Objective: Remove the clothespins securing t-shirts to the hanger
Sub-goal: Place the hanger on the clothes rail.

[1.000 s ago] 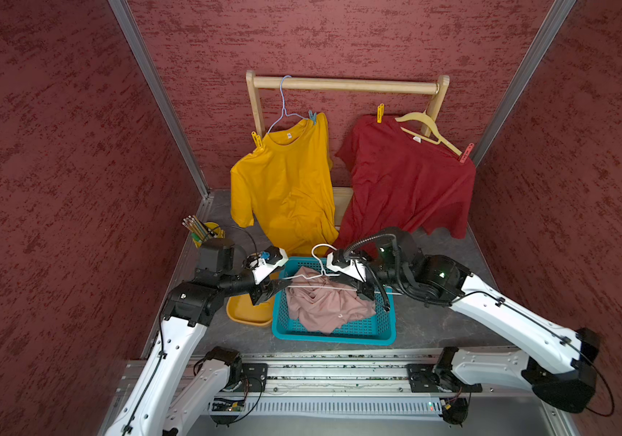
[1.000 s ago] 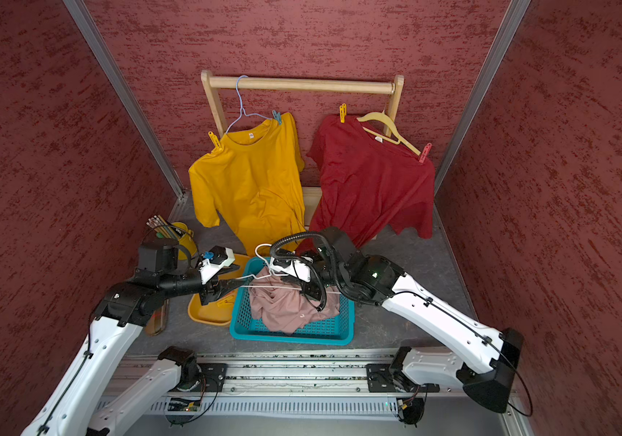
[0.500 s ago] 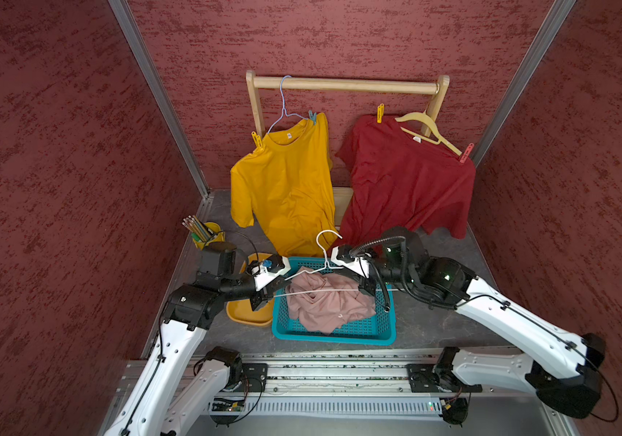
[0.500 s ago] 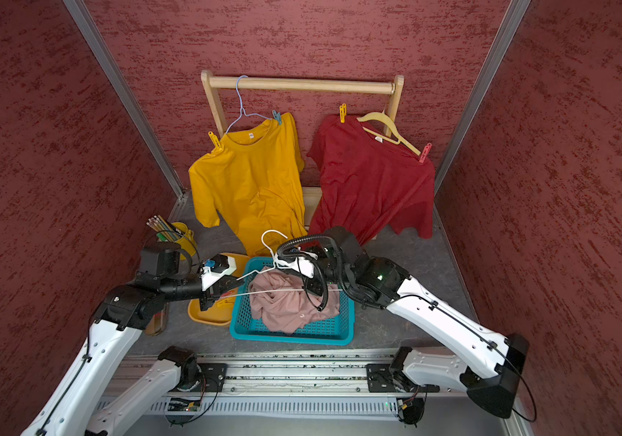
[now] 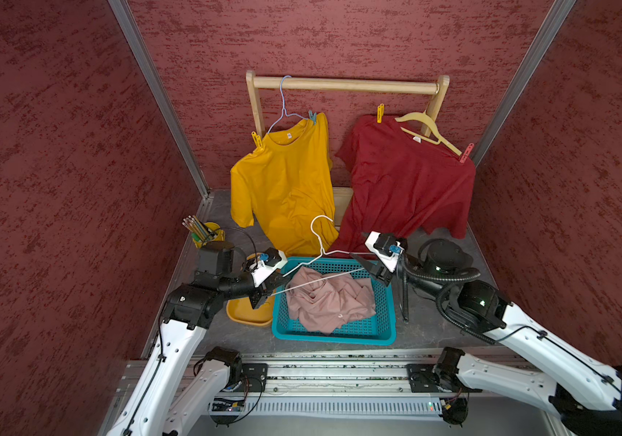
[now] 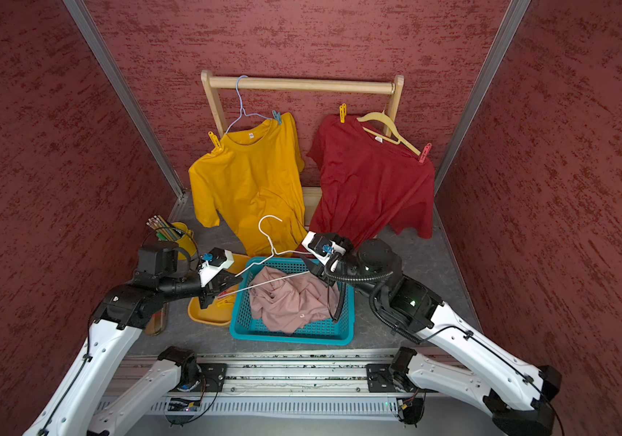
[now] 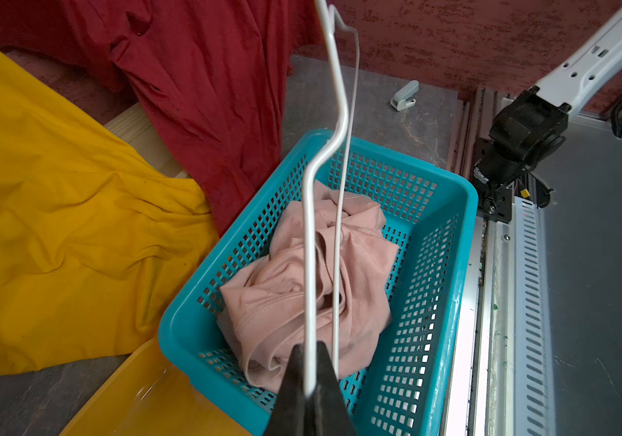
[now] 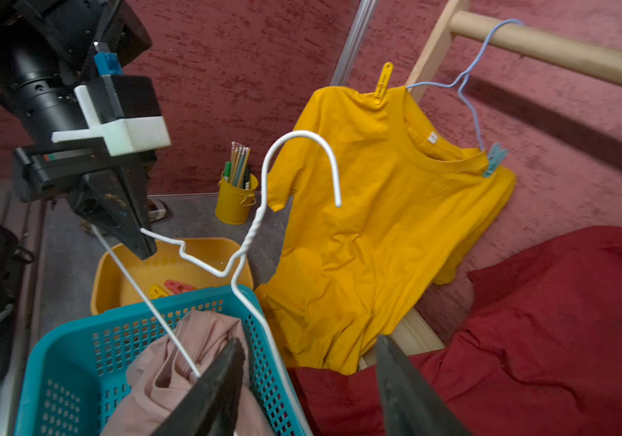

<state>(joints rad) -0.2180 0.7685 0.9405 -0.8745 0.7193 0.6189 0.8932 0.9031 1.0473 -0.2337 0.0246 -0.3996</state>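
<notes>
The clothespins (image 5: 380, 113) still on the rack (image 5: 343, 85) pinch the shoulders of the mustard t-shirt (image 5: 287, 181) and the dark red t-shirt (image 5: 407, 181), and two loose ones (image 8: 177, 287) lie in the smooth yellow tray (image 8: 113, 264) beside the perforated teal basket (image 5: 332, 338) holding the crumpled pink t-shirt (image 5: 328, 302). The left arm reaches low over the tray, left gripper (image 5: 279, 283) pressed together on the thin white wire hanger (image 8: 252, 232), while the right arm bends in opposite, right gripper (image 8: 309, 341) spread around the hanger's other end. A second ago that right gripper pinched the wire, and the hook sat lower.
</notes>
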